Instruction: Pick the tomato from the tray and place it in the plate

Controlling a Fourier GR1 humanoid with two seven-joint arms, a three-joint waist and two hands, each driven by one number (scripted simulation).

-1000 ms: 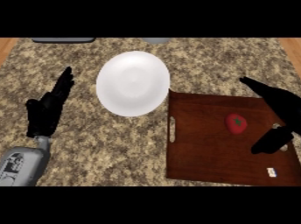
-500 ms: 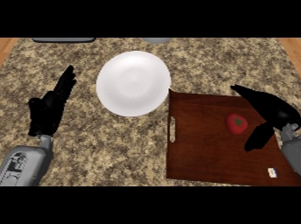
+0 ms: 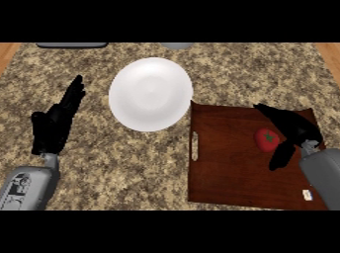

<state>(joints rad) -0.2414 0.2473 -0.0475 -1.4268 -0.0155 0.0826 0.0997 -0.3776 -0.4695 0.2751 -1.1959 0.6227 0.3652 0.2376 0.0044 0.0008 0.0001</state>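
Observation:
A red tomato (image 3: 267,139) with a green stem lies on the dark wooden tray (image 3: 231,168) at the right. My right hand (image 3: 293,131) hovers right beside it, fingers spread above and thumb hanging below, open and curved toward the tomato without closing on it. The white plate (image 3: 150,94) rests on the speckled counter, left of the tray's far corner. My left hand (image 3: 55,123) stays open at the left, fingers pointing up.
A grey object (image 3: 71,45) and a pale round one (image 3: 177,46) sit at the counter's far edge. Wooden floor shows past both counter sides. A small white tag (image 3: 308,195) lies on the tray's near right corner.
My right hand has moved left across the tray and now sits right next to the tomato. The left hand, plate and tomato have stayed put.

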